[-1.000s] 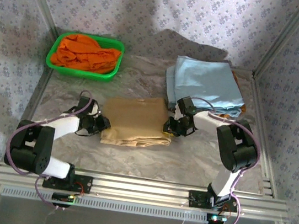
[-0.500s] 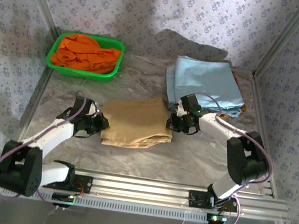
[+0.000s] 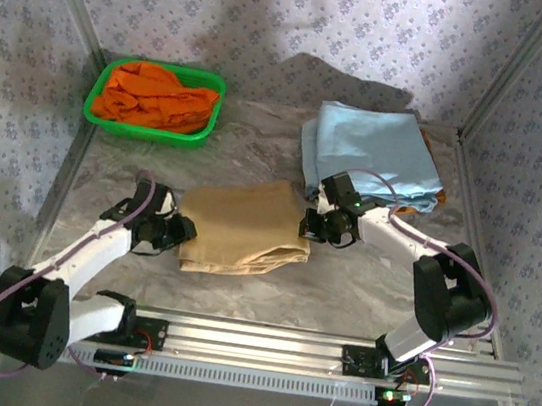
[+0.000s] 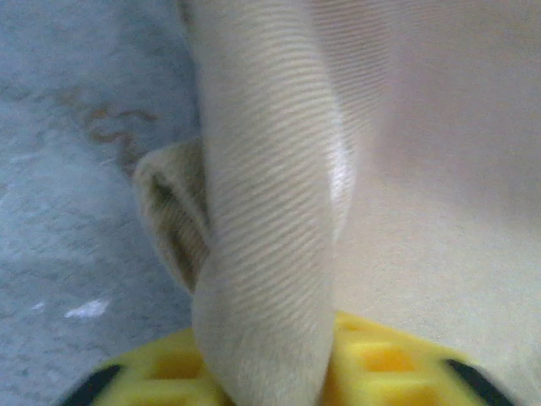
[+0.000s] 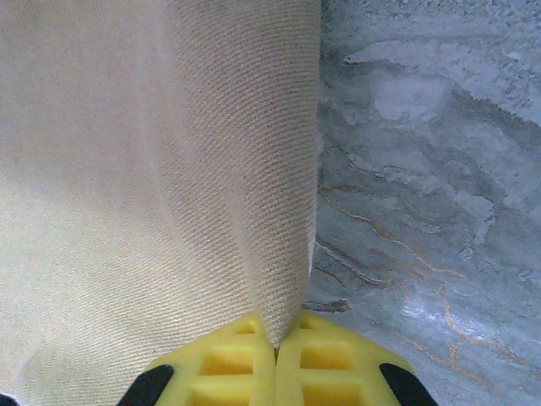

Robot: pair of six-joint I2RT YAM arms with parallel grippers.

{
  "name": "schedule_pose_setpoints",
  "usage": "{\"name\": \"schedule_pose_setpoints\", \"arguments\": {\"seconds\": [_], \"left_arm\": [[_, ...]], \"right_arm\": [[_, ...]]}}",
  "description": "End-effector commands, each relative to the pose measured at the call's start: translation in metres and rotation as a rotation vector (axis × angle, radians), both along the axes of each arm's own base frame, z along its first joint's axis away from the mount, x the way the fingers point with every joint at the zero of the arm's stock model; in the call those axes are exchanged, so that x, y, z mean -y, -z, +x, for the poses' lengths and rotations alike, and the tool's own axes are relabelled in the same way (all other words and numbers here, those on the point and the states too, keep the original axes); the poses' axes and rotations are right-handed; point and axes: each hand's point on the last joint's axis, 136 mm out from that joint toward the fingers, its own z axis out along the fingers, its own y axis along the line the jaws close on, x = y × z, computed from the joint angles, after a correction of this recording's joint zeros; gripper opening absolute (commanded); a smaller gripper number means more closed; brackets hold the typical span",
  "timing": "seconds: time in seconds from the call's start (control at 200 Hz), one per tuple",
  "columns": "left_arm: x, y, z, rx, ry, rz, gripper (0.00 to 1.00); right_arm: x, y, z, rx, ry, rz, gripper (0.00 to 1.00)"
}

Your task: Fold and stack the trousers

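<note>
The tan trousers lie folded into a rough rectangle at the middle of the marbled table. My left gripper is at their left edge. In the left wrist view a thick, rounded fold of trousers stands between the yellow pads and touches both, and the left gripper is opening slightly. My right gripper is at the trousers' right edge. There the right gripper is pinched tight on a thin edge of the trousers.
A green basket with a bright orange garment sits at the back left. A stack of light blue garments lies at the back right, just behind my right gripper. Metal frame rails border the table.
The left arm has lifted and its gripper has slid a little nearer, pulling the trousers' left edge with it. The right gripper has closed tight on the right edge.
</note>
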Motion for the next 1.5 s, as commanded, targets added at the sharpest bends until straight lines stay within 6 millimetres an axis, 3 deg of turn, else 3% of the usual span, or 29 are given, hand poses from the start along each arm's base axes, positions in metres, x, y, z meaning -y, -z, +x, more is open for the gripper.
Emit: {"name": "schedule_pose_setpoints", "arguments": {"seconds": [0.0, 0.035, 0.12, 0.21, 0.385, 0.49, 0.64, 0.7, 0.844, 0.929, 0.989, 1.144, 1.304, 1.494], "left_arm": [[-0.012, 0.013, -0.011, -0.066, -0.033, 0.07, 0.49], [-0.014, 0.015, -0.012, -0.074, -0.036, 0.086, 0.58], [-0.017, 0.022, -0.013, -0.085, -0.033, 0.113, 0.67], [-0.012, 0.031, -0.01, -0.092, -0.01, 0.101, 0.68], [0.017, 0.041, -0.001, -0.066, 0.097, 0.017, 0.64], [0.03, 0.043, -0.002, -0.043, 0.13, -0.014, 0.54], [0.045, 0.035, -0.001, 0.008, 0.163, -0.065, 0.29], [0.053, 0.031, -0.001, 0.033, 0.193, -0.101, 0.24], [0.048, 0.035, -0.003, 0.032, 0.203, -0.069, 0.17], [0.042, 0.038, -0.005, 0.02, 0.189, -0.036, 0.0], [0.039, 0.036, -0.005, 0.03, 0.178, -0.022, 0.0], [0.029, 0.002, 0.003, 0.116, 0.134, 0.011, 0.0], [0.021, -0.049, 0.009, 0.232, 0.106, 0.033, 0.0], [0.017, -0.071, 0.011, 0.262, 0.091, 0.049, 0.0]], "right_arm": [[0.007, 0.02, -0.005, -0.045, 0.014, -0.043, 0.0], [0.005, 0.024, -0.006, -0.051, 0.011, -0.044, 0.0], [0.002, 0.031, -0.008, -0.064, 0.004, -0.046, 0.0], [0.0, 0.035, -0.008, -0.067, 0.0, -0.05, 0.0], [0.003, 0.04, -0.011, -0.079, 0.001, -0.058, 0.0], [0.004, 0.041, -0.012, -0.085, 0.002, -0.059, 0.0], [0.005, 0.044, -0.013, -0.089, 0.006, -0.057, 0.0], [0.004, 0.045, -0.014, -0.093, 0.006, -0.054, 0.0], [0.006, 0.046, -0.015, -0.095, 0.007, -0.057, 0.0], [0.007, 0.044, -0.015, -0.088, 0.008, -0.057, 0.0], [0.009, 0.042, -0.015, -0.084, 0.013, -0.057, 0.0], [0.011, 0.024, -0.012, -0.044, 0.027, -0.049, 0.0], [0.01, -0.02, -0.005, 0.057, 0.015, -0.055, 0.0], [0.006, -0.047, -0.001, 0.113, 0.008, -0.054, 0.0]]}}
